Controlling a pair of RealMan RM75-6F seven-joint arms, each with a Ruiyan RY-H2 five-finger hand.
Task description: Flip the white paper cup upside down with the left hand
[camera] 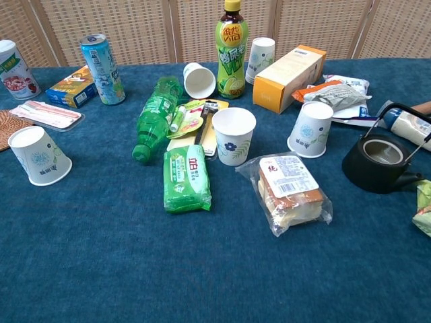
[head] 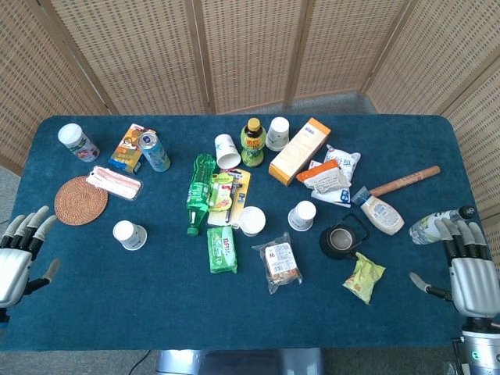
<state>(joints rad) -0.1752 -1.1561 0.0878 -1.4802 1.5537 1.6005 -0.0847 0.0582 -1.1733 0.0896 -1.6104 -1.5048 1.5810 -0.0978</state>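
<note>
A white paper cup (head: 129, 234) (camera: 39, 156) with a blue print stands mouth down, base up, on the blue table's left side, with nothing touching it. My left hand (head: 19, 258) hovers at the table's far left edge, well to the left of that cup, fingers spread and holding nothing. Over at the far right edge is my right hand (head: 469, 269), also open and empty. Neither hand shows in the chest view.
Other paper cups: one upright (head: 251, 220), two mouth down (head: 302, 215), one on its side (head: 227, 151). A woven coaster (head: 80, 200) and a packet (head: 114, 182) lie behind the left cup. Green bottle (head: 198, 193), wipes pack (head: 221, 249), black kettle (head: 342, 238).
</note>
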